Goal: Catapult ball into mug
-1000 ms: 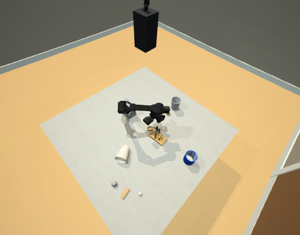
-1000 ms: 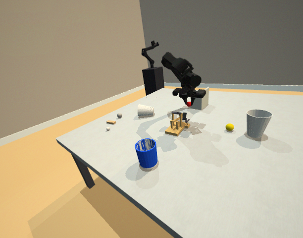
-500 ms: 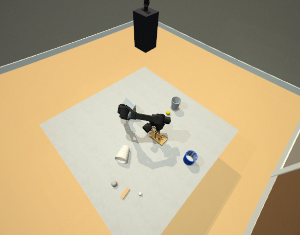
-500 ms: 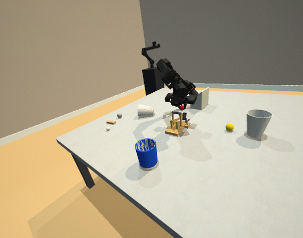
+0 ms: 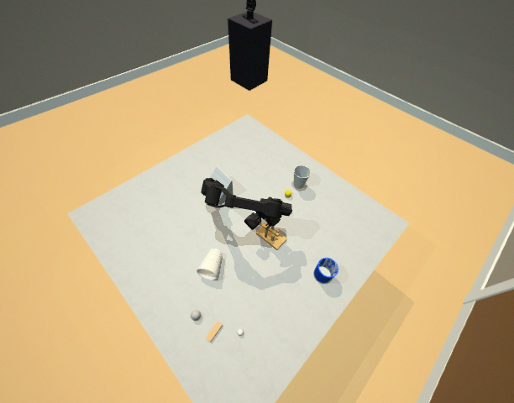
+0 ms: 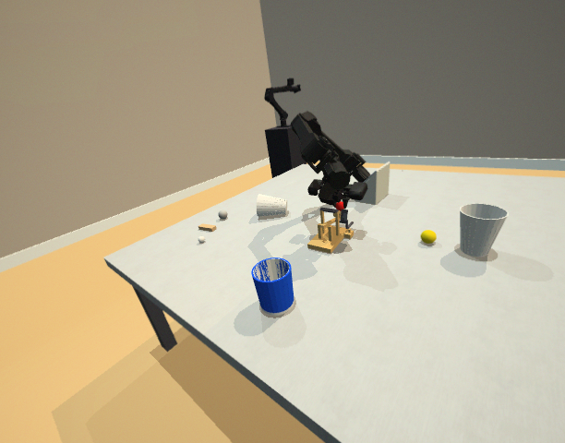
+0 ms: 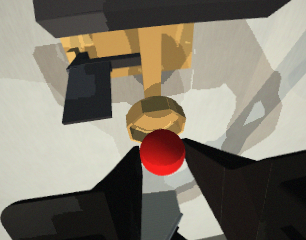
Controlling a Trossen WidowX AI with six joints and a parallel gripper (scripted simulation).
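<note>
My gripper point(image 6: 340, 205) point(image 7: 160, 147) is shut on the red ball point(image 6: 339, 206) point(image 7: 162, 155) and holds it above the table. The wooden catapult point(image 5: 271, 237) point(image 6: 322, 245) stands on the table below the gripper. Its round cup point(image 7: 155, 117) shows in the wrist view just beyond the ball, which overlaps the cup's near rim in that view. Whether the ball touches the cup cannot be told. The arm hides the ball and the cup in the top view. The blue mug point(image 5: 325, 270) point(image 6: 275, 292) stands upright near the table edge, apart from the catapult.
A yellow ball point(image 5: 288, 193) point(image 6: 428, 236) lies near an upright grey cup point(image 5: 301, 177) point(image 6: 479, 231). A white cup point(image 5: 210, 264) point(image 6: 271, 206) lies on its side. A grey ball point(image 5: 196, 315), a wooden block point(image 5: 213, 332) and a small white ball point(image 5: 239, 332) lie farther off. A grey panel point(image 6: 382, 183) stands behind the arm.
</note>
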